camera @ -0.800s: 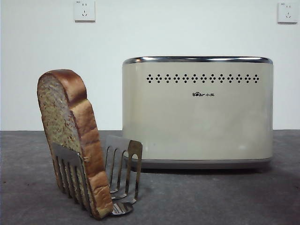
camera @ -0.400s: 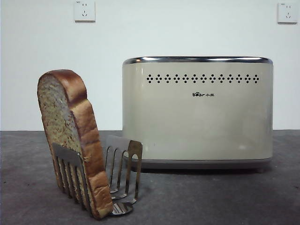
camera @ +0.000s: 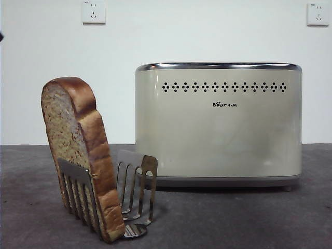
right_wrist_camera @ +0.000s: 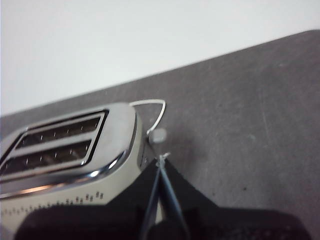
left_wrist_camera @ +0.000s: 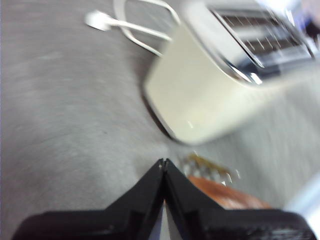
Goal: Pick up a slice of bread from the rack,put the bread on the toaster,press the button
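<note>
Moved: nothing on the table since the earlier frames; a dark tip enters the front view's edge. Left gripper: jaws pressed together, empty, above slice of bread standing in rack; toaster beyond. Right gripper: closed, waiting beside toaster. Step: approach; next needs jaws opened over the crust.

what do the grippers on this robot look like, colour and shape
Both are matte black. The left gripper has two broad, flat jaws tapering like wedges to a point. The right gripper has the same wedge shape, with thin pale edges along its inner faces. No markings or cables show.
</note>
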You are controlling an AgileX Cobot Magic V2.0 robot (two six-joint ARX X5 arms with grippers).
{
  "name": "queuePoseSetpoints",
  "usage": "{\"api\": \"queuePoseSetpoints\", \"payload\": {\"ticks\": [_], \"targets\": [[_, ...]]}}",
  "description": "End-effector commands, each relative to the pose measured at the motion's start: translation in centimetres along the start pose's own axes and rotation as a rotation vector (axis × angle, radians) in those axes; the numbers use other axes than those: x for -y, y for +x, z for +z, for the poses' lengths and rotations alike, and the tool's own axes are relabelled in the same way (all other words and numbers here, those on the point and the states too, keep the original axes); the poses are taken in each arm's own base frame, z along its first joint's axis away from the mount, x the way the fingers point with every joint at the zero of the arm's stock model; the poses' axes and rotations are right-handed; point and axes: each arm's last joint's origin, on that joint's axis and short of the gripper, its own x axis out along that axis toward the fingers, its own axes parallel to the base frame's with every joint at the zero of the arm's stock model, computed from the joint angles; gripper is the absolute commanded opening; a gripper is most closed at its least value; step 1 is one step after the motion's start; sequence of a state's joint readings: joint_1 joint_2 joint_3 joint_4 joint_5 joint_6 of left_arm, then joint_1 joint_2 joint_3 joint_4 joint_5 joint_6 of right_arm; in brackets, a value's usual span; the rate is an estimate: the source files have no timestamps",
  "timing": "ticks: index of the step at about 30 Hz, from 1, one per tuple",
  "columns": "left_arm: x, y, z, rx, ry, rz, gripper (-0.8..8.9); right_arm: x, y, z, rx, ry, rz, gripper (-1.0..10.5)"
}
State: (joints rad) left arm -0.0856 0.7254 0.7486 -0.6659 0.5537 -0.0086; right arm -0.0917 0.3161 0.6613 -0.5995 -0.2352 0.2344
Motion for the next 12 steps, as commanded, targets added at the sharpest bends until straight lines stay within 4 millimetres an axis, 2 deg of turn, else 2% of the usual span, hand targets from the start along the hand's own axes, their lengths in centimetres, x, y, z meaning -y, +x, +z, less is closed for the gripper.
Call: {"api": "queuePoseSetpoints", "payload": {"ticks": [1,7,12], "targets": [[1.1,0.3,1.1,-0.064,0.217,-0.069,-0.04,-0.1,0.2,0.6,-0.032,-0.046,0.007,-0.1],[4.3,1.6,2.7,-0.183,0.404,-0.25,-0.04,-0.1,1.0,1.1,-0.084,-0.041,0.013,-0.1],[7.1,2.1,2.3,-0.277,0.672,-0.418,-0.04,-0.1,1.4,1.1,-0.105,-0.039,0.039,-0.1]]}}
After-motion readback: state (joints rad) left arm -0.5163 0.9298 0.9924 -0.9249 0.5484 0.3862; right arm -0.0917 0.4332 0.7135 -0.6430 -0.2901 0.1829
